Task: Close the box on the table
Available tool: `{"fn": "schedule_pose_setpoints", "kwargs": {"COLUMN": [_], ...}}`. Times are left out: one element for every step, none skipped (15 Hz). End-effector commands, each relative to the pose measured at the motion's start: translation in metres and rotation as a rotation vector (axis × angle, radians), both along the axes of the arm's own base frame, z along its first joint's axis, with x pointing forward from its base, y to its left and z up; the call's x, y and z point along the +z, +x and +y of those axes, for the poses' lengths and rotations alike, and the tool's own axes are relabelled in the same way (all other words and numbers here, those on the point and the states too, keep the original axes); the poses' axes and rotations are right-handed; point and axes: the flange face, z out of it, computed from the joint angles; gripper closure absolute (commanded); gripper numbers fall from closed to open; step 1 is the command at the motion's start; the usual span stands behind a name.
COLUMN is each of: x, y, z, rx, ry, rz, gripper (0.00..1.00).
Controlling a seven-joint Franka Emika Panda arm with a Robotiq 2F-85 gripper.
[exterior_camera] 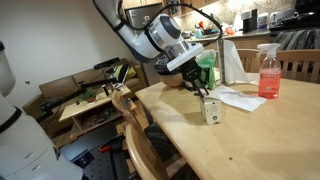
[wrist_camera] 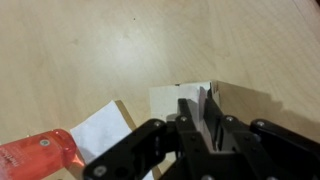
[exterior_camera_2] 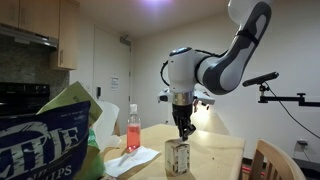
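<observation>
Claw (exterior_camera: 204, 90) hangs directly above the box (exterior_camera: 211, 111), fingertips at its top flaps; they are a little apart. All three views show a paper sheet (wrist_camera: 100, 130) just beside the box. The box stands on the wooden surface (exterior_camera: 250, 145), with the spray bottle (exterior_camera: 268, 72) behind it. A cluttered bench (exterior_camera: 85, 100) sits well apart from the box.
</observation>
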Motion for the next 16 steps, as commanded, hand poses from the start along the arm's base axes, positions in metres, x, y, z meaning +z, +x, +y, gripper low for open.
{"fn": "schedule_pose_setpoints", "kwargs": {"x": [0.0009,0.0006,0.0002,-0.0002,-0.0007,-0.0014,-0.0017,-0.0021,-0.0025,-0.0031,-0.0039,-0.0048,-0.0057,-0.0065,-0.0073,-0.0081], "y": [0.0023,0.0019,0.0016,0.0013,0.001,0.001,0.001,0.001,0.0012,0.0015,0.0017,0.0019,0.0022,0.0026,0.003,0.0033], "z": [0.0063,0.0068,0.007,0.0069,0.0068,0.0063,0.006,0.0058,0.0058,0.0061,0.0062,0.0061,0.0058,0.0054,0.0049,0.0047], "rx": [0.01,0.01,0.009,0.008,0.008,0.007,0.006,0.005,0.005,0.005,0.005,0.005,0.004,0.003,0.001,0.001], "ry": [-0.05,-0.053,-0.056,-0.057,-0.059,-0.061,-0.063,-0.064,-0.065,-0.067,-0.068,-0.07,-0.072,-0.074,-0.077,-0.08], "rz": [0.014,0.018,0.021,0.023,0.026,0.028,0.03,0.032,0.033,0.035,0.037,0.04,0.042,0.045,0.048,0.051], "gripper": [0.73,0.7,0.7,0.7,0.71,0.73,0.74,0.77,0.95,0.89,0.81,0.86,0.85,0.84,0.83,0.82]}}
